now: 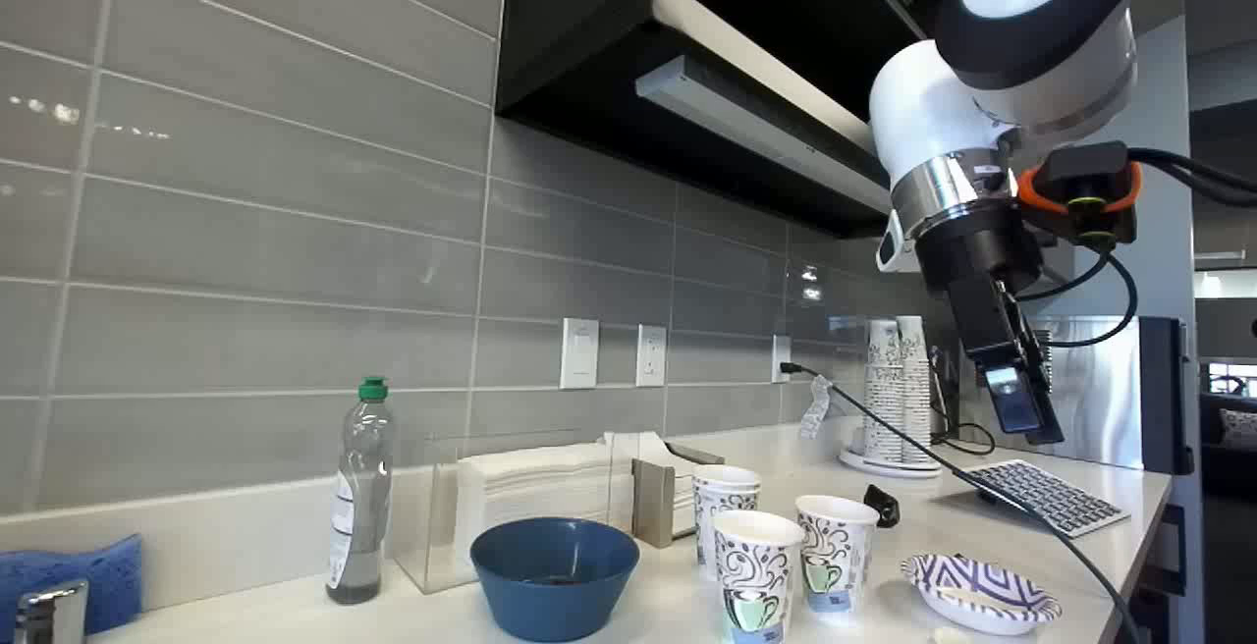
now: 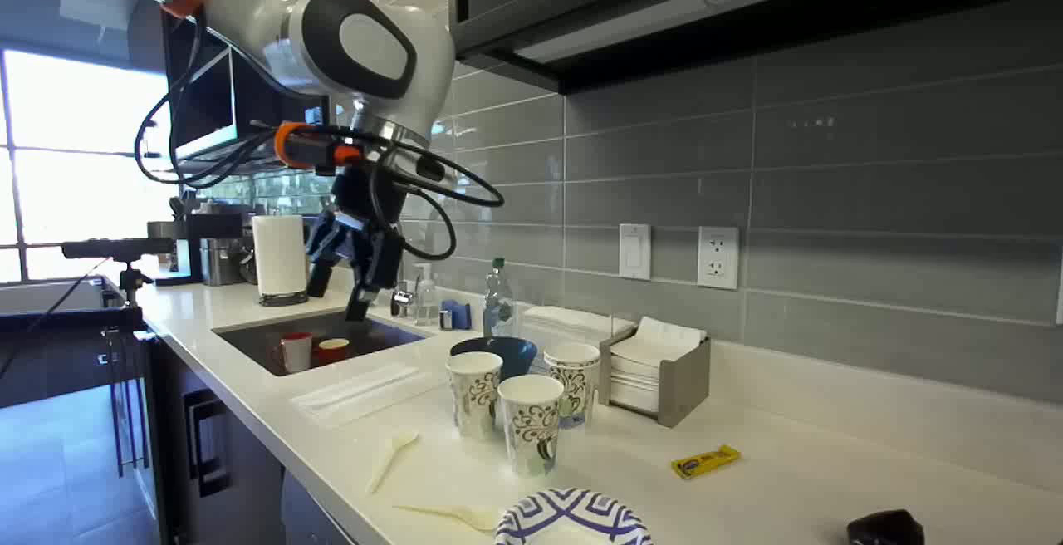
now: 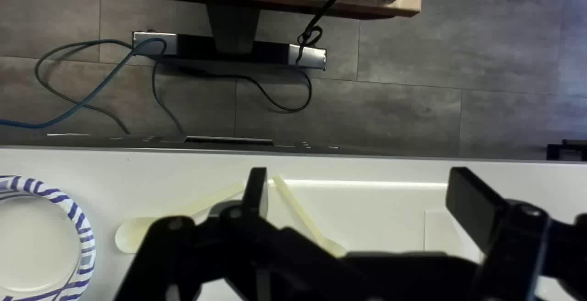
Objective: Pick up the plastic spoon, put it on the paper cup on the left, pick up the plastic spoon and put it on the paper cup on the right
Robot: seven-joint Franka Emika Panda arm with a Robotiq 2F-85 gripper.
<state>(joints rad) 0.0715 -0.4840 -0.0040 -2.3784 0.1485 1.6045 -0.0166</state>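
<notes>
Two pale yellow plastic spoons lie on the counter in an exterior view: one spoon (image 2: 392,458) near the front edge, and a second spoon (image 2: 448,514) beside a patterned plate. In the wrist view, one spoon (image 3: 302,211) shows between the fingers and the other spoon (image 3: 137,232) to their left, partly covered. Three upright paper cup positions show: a front cup (image 2: 531,424), a cup beside it (image 2: 475,395) and a stacked cup (image 2: 575,383) near the napkins. These cups also show in another exterior view (image 1: 756,565). My gripper (image 3: 357,191) is open and empty, high above the counter (image 2: 338,296).
A patterned paper plate (image 2: 573,520) lies near the spoons. A blue bowl (image 1: 555,580), a napkin holder (image 2: 664,375) and a green-capped bottle (image 1: 361,497) stand by the wall. A sink (image 2: 249,346) is cut into the counter. A cupboard (image 1: 766,84) overhangs it.
</notes>
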